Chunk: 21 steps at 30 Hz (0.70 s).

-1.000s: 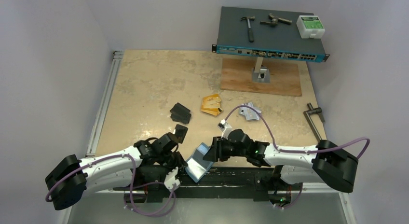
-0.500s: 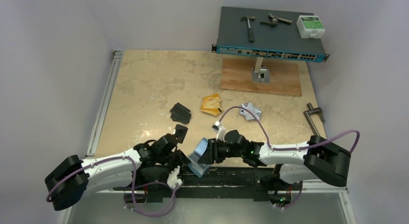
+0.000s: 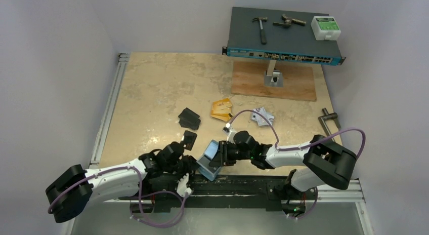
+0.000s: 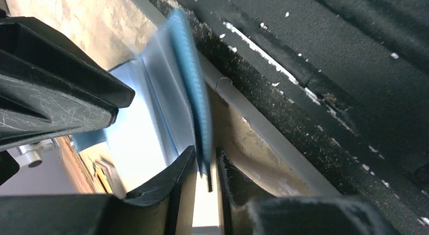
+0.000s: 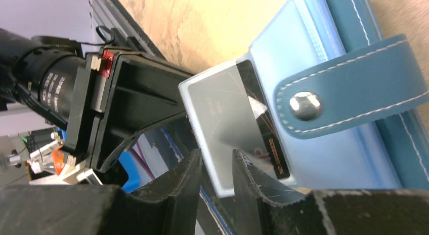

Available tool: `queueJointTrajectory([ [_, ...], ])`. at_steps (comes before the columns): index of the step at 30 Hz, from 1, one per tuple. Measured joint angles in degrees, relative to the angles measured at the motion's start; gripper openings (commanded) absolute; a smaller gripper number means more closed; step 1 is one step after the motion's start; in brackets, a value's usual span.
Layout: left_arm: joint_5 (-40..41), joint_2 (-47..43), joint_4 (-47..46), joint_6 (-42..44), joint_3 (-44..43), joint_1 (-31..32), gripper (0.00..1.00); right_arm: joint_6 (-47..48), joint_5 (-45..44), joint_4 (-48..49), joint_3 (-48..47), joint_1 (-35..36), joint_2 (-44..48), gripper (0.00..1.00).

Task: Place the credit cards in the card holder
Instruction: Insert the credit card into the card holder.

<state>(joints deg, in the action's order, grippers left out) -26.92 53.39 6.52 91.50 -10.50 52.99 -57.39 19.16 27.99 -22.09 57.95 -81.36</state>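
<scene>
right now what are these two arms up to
The card holder sits open at the near edge of the table. The left fingers stand open around one flap; the right fingers are open by a glossy card in a pale inner pocket, not fully in. The black cards, orange cards and silver cards wait on the table.

card holder [image 3: 208, 161] shifted
the right gripper [image 3: 221, 154] has edged leftward, and the holder sits a little farther back.
</scene>
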Motion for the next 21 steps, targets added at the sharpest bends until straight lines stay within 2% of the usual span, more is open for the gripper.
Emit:
queueJointTrajectory([
  [2,0.11,-0.61,-0.11,1.07,-0.04,-0.11,0.61,0.31,-0.02,-0.85,-0.59,-1.14,0.0,0.29],
  [3,0.09,-0.85,-0.76,1.14,-0.24,-0.35,0.69,0.59,-0.02,-1.31,-1.18,-1.68,-0.02,0.29],
  [4,0.2,-1.25,-0.63,0.94,-0.72,-0.57,0.72,1.01,0.02,-1.62,-1.95,-2.16,-0.11,0.29],
  [6,0.2,-1.53,0.2,0.42,-1.92,-1.27,0.72,2.03,0.04,-2.49,-4.42,-2.97,-1.01,0.28],
  [11,0.15,-3.23,5.35,-1.14,-3.43,-2.73,0.64,5.27,-0.13,-4.09,-11.58,-4.17,-6.29,0.24],
  [17,-0.15,-8.72,13.38,-3.91,-3.39,-2.73,0.54,5.86,-0.07,-3.1,-11.26,-3.96,-8.52,0.21],
  [21,-0.11,-10.56,16.5,-5.97,-3.41,-3.19,0.53,5.35,0.11,-1.62,-10.23,-3.63,-9.51,0.2],
])
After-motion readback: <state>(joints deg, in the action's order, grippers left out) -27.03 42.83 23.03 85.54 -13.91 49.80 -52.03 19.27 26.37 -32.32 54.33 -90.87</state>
